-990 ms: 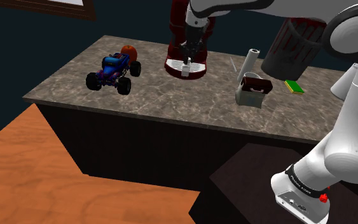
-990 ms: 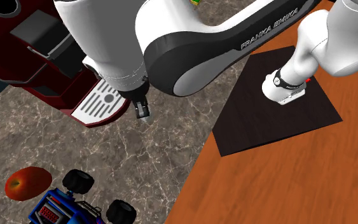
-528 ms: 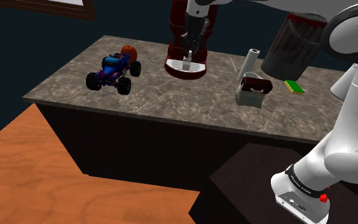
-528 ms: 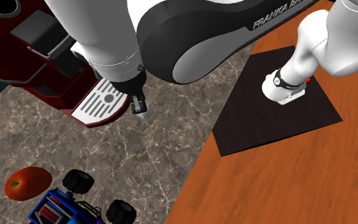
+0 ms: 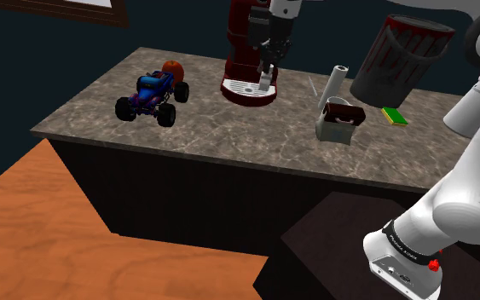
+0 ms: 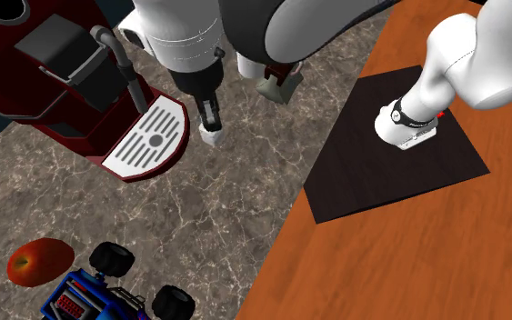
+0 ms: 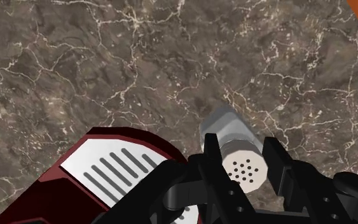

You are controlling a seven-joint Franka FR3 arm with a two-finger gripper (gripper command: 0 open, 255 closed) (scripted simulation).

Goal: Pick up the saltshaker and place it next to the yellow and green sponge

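Shoulder view: the end effector (image 5: 268, 73) hangs in front of the dark red coffee machine (image 5: 248, 43). It is closed on the pale saltshaker (image 5: 268, 83), which sticks out just below the fingertips. The yellow and green sponge (image 5: 395, 117) lies on the marble desk (image 5: 229, 136), well apart toward this view's right, beyond a white holder (image 5: 336, 119). A toy truck (image 5: 152, 97) and a red-orange fruit (image 5: 172, 69) sit at this view's left.

Second exterior view: seen from above, the saltshaker (image 6: 214, 138) is a small white cap under the end effector (image 6: 209, 123), just beside the machine's slotted drip tray (image 6: 149, 136). The arm's black stand (image 6: 372, 173) shows here on a wooden floor.

Wrist view: 2 black fingers (image 7: 212, 156) clasp the saltshaker (image 7: 229, 132) from either side, open only as wide as the shaker's body. Its perforated top faces the camera (the other 2 views do not show the holes). I cannot tell whether its base touches the desk (image 7: 107, 63).
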